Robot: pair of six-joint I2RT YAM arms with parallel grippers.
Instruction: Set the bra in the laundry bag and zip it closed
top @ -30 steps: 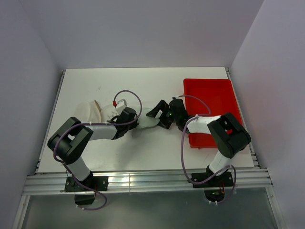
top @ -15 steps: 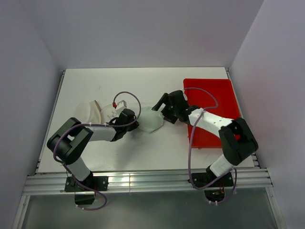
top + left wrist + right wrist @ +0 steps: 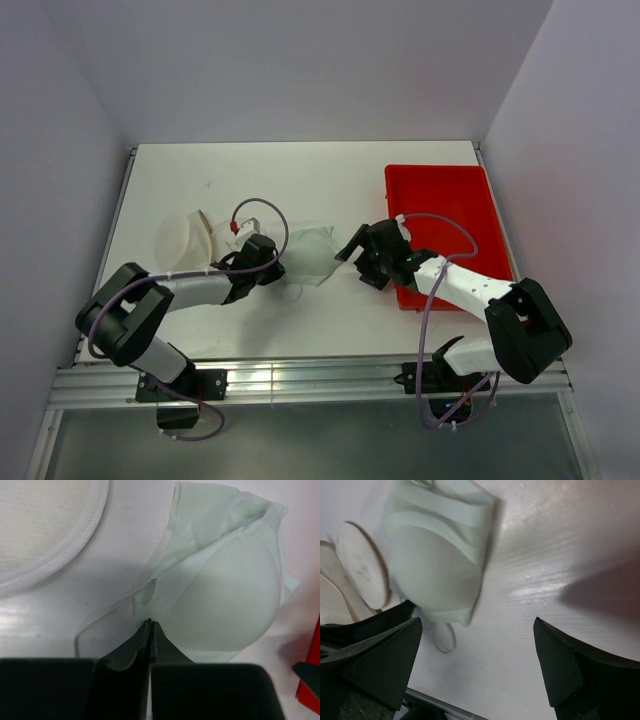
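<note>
Shows the bra (image 3: pixel 312 257) lying on the white counter (image 3: pixel 300 180) near its middle, one rounded cup domed upward and folded fabric bunched on its far side. Shows a thin strap looping out over the counter on the side towards the laundry bag (image 3: pixel 183 237). Places the bag to the left of the bra, apart from it, with a cream mesh disc face and stitched rim visible in the left wrist view (image 3: pixel 45 525).

Shows the left gripper (image 3: pixel 280 274) reaching in from the left, jaws pressed together and pinching the near hem of the bra (image 3: pixel 225 600) at the very tips (image 3: pixel 150 626).

Shows the right gripper (image 3: pixel 353 260) just to the right of the bra, jaws spread wide and holding nothing. Confirms this in the right wrist view, with both dark fingers (image 3: pixel 380 660) far apart, bare counter between them, and the bra (image 3: pixel 437 565) lying beyond the fingertips.

Includes a red tray (image 3: pixel 440 200) on the right of the counter.
</note>
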